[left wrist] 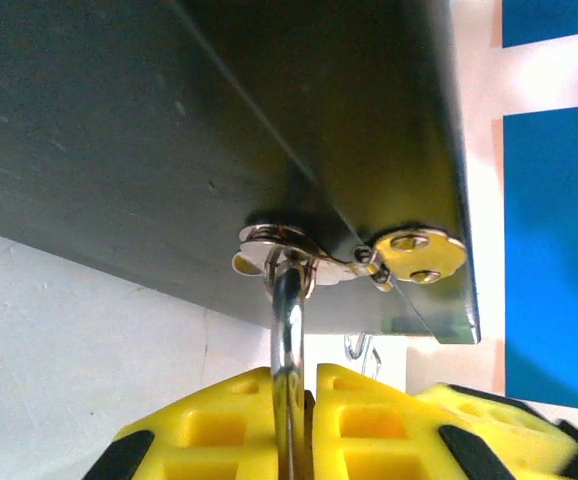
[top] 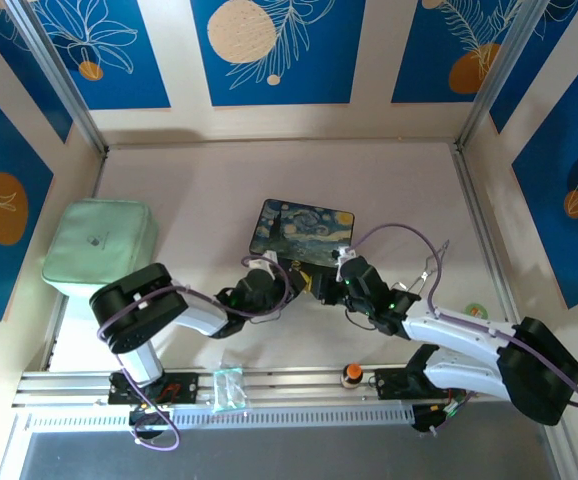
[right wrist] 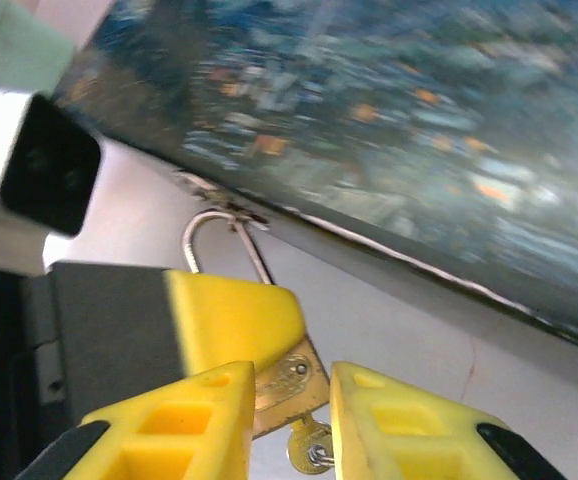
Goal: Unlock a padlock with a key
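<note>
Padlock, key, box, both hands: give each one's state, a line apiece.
Dark painted box: closed.
Brass padlock with silver shackle: hanging from the box's hasp.
Small brass-coloured key: at the padlock's underside, seemingly inserted.
Left hand: shut on the shackle.
Right hand: open, flanking the key.

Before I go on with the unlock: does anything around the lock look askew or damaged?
Nothing looks damaged or spilled. The small brass padlock with its silver shackle is hooked onto the near edge of the dark painted box, pinched by the left end effector. The right end effector is open around it.
</note>
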